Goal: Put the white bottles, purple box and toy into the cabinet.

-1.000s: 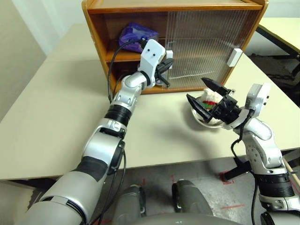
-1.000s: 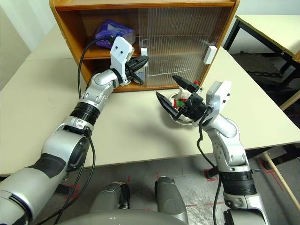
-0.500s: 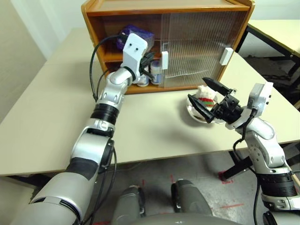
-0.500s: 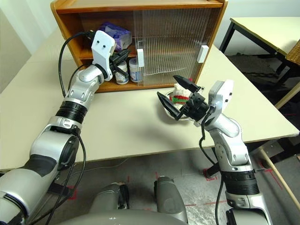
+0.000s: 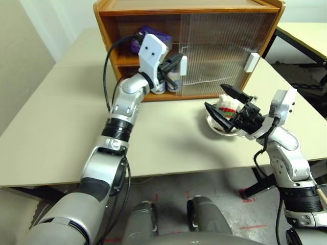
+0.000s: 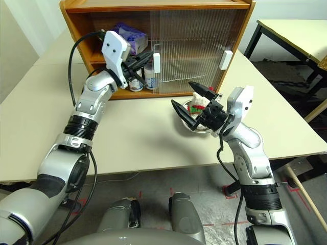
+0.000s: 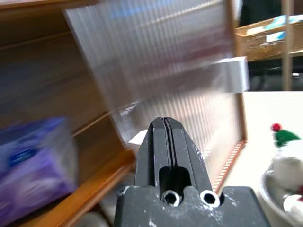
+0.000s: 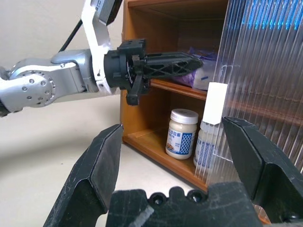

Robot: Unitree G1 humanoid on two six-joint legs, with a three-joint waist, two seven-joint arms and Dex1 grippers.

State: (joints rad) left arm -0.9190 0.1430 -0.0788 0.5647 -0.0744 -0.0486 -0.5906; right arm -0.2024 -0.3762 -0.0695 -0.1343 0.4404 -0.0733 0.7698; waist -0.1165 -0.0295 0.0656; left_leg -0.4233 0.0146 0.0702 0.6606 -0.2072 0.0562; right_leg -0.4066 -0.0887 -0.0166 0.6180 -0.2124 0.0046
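The cabinet (image 5: 189, 7) stands at the back of the table with its left side uncovered. The purple box (image 6: 127, 34) lies on the inner shelf, and two white bottles (image 8: 182, 134) stand on the cabinet floor below it, one partly behind the ribbed door. My left gripper (image 5: 178, 59) is shut and empty. It hovers at the opening, just in front of the door's white handle (image 5: 182, 65) and above the bottles. The toy (image 5: 227, 104) sits in a steel bowl (image 5: 217, 127) on the table. My right gripper (image 5: 217, 98) stands open close in front of it, holding nothing.
Both ribbed doors cover the cabinet's right part, the second handle (image 5: 251, 62) near its right edge. Bare tabletop (image 5: 61, 112) spreads left and in front of the cabinet. Another table (image 5: 306, 30) stands at the back right. A wicker basket (image 7: 265, 33) is beyond.
My left gripper has risen a little and drawn back from the lower shelf, still shut. The right gripper has kept still. The head view has shifted slightly.
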